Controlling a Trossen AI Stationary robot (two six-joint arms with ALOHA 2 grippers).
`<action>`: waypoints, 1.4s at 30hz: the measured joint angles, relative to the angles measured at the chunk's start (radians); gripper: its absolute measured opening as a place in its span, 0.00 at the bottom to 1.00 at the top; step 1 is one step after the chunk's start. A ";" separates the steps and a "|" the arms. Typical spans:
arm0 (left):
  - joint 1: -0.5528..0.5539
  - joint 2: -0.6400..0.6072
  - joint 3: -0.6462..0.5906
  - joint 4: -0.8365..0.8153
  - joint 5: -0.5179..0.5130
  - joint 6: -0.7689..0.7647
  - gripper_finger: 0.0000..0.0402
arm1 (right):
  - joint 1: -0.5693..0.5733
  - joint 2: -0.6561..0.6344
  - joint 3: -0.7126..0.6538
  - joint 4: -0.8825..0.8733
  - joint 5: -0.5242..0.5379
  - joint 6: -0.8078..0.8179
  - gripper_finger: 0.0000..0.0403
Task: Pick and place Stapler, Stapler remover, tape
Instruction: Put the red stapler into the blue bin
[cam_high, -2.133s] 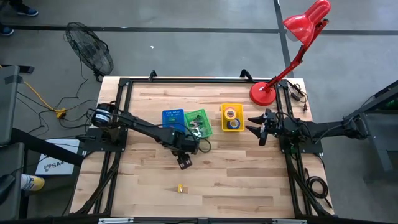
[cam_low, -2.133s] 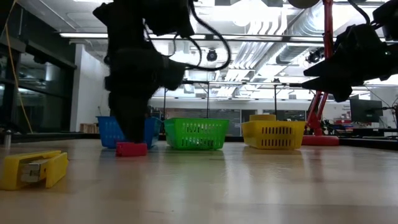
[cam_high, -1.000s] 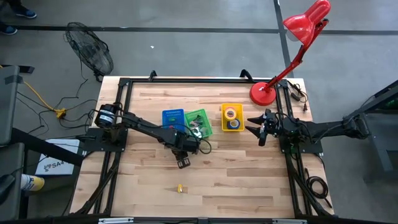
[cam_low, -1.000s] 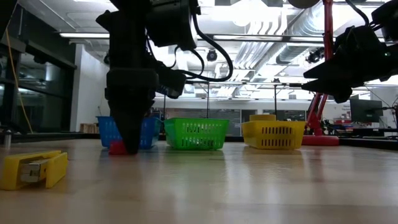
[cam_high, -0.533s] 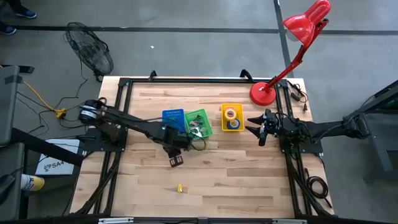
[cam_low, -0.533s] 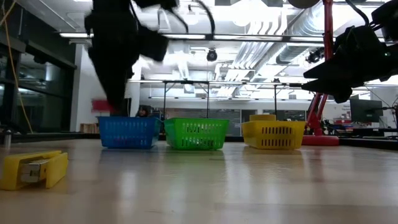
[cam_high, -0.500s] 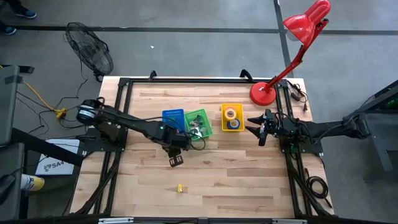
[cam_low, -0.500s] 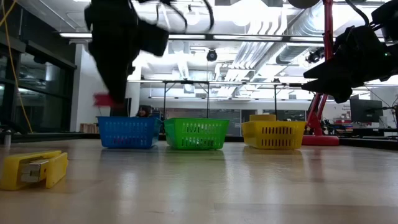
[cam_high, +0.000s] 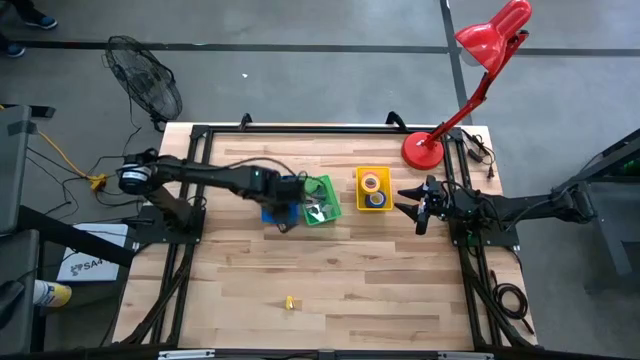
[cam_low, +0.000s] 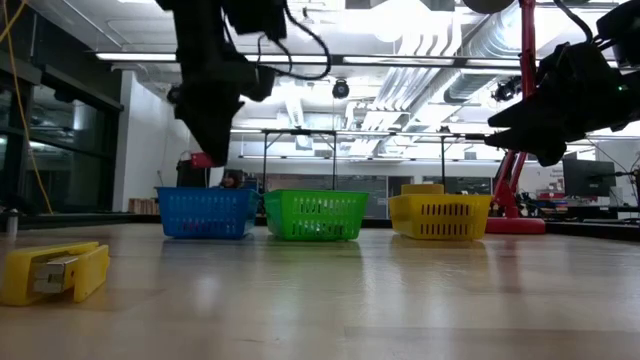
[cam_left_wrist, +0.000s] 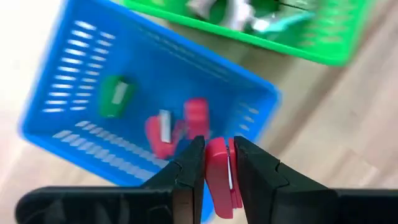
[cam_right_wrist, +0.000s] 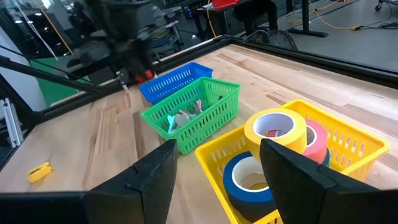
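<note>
Left hand (cam_left_wrist: 217, 163), clamped on a red stapler (cam_left_wrist: 219, 180), is hovering over the blue bin (cam_left_wrist: 81, 81); right hand (cam_right_wrist: 214, 163) is waiting apart; yellow stapler (cam_high: 289, 302) is lying unpicked on the bench (cam_high: 400, 290).

Motion is blurring the small red plastic stapler (cam_left_wrist: 217, 177) between the fingers (cam_left_wrist: 186, 171); the picture's edge is cutting off its lower end.

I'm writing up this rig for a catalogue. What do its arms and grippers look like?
Both arms are dark, slender, jointed links. The left arm carries looping black cable near its wrist. The left gripper has two flat, dark, tapering fingers. The right gripper has broad, angular black fingers. No markings are legible.
</note>
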 joint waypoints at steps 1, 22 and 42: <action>0.021 0.000 -0.001 -0.003 -0.002 0.012 0.17 | 0.000 0.000 0.000 0.000 0.000 0.000 0.55; 0.217 0.179 0.001 0.005 -0.005 0.411 0.17 | 0.000 0.000 0.000 -0.002 0.000 0.000 0.55; 0.225 0.247 0.001 0.038 0.011 0.401 0.32 | 0.000 0.000 0.000 -0.002 0.000 0.000 0.55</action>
